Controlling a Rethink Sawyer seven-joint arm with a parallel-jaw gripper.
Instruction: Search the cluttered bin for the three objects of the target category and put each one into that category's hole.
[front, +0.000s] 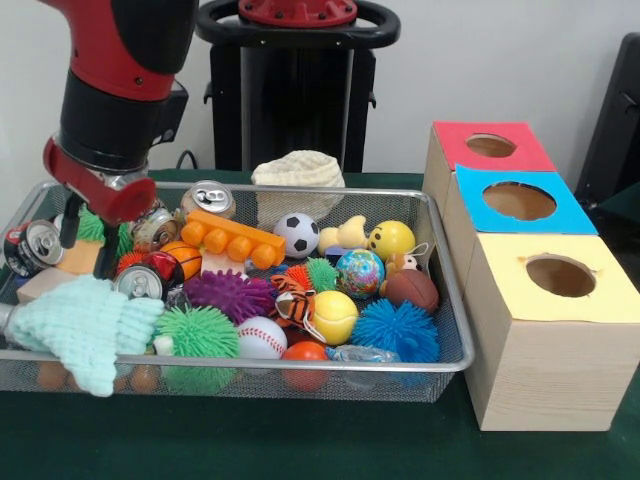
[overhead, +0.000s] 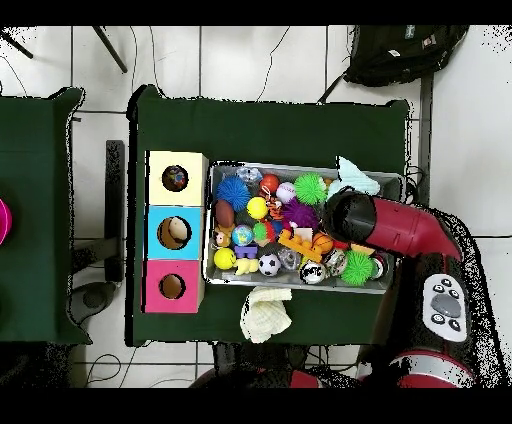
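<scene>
A mint cloth (front: 85, 325) hangs over the near left corner of the bin (front: 400, 367). Just behind it lies a can (front: 140, 283), and a second can (front: 35, 245) lies at the left wall. The hand (front: 85, 238) hangs between them with its fingers (front: 101, 250) spread, pinching nothing that I can see. The category is not told. I judge it is cloth, because the hand is close to the mint one. It should go down straight, close on the cloth, lift clear of the balls, then carry it to the boxes (front: 560, 330) at the right.
</scene>
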